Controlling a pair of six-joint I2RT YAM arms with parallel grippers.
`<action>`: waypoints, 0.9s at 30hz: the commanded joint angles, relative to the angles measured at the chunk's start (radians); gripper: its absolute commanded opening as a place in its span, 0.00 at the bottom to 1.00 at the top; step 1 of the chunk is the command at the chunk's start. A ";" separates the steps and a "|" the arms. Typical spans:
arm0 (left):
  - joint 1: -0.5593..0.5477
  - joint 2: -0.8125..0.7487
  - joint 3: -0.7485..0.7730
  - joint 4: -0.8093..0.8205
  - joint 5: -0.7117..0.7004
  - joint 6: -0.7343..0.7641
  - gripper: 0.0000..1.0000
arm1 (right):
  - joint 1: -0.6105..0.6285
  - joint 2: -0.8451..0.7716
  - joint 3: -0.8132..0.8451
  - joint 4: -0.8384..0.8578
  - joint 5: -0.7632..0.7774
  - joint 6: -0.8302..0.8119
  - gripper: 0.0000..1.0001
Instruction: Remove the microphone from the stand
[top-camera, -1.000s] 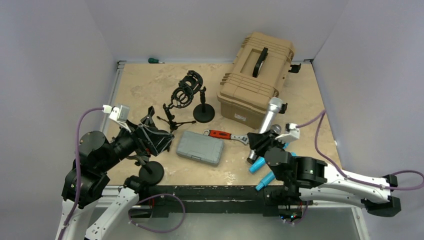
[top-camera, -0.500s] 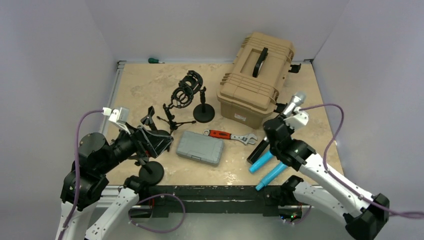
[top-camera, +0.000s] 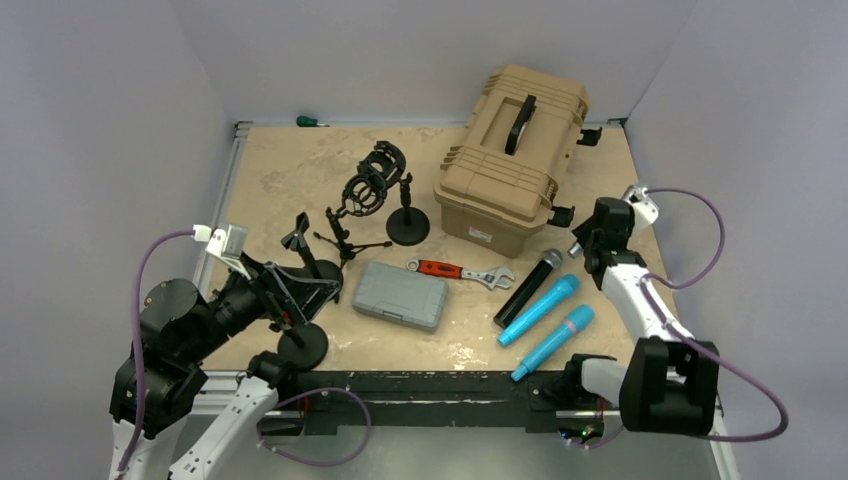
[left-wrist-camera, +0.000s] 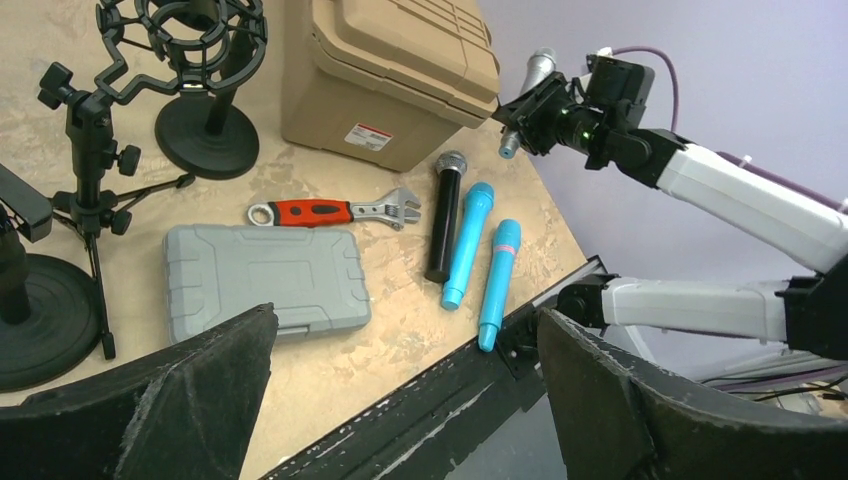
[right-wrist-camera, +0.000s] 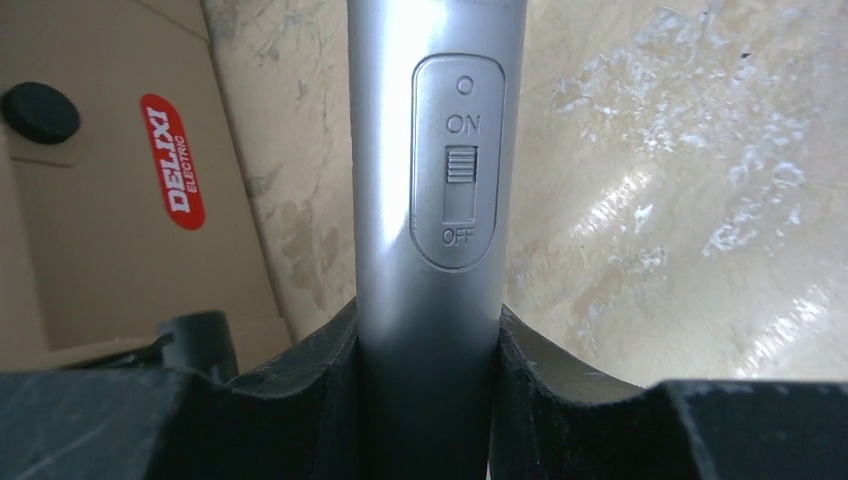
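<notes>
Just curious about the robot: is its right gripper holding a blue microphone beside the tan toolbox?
No. The microphone in the right gripper is silver, not blue, as the right wrist view shows. It is held beside the tan toolbox.

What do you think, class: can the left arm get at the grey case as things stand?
Probably yes: the left fingers are open, and the grey case lies just beyond them, nothing on it. The tripod stand stands beside that path, not across it.

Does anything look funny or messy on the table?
Nothing is spilled or broken. One oddity: a green-handled tool lies alone at the far edge of the table, away from everything else. The right gripper holds a silver microphone.
</notes>
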 joint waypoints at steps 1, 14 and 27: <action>0.005 0.001 0.030 0.006 0.016 -0.002 0.99 | -0.025 0.106 0.072 0.176 0.009 -0.026 0.00; 0.005 0.001 0.016 -0.015 0.006 0.015 0.99 | -0.078 0.530 0.259 0.169 0.016 -0.161 0.00; 0.005 0.001 0.032 -0.021 0.008 0.020 0.99 | -0.081 0.469 0.176 0.255 -0.090 -0.196 0.56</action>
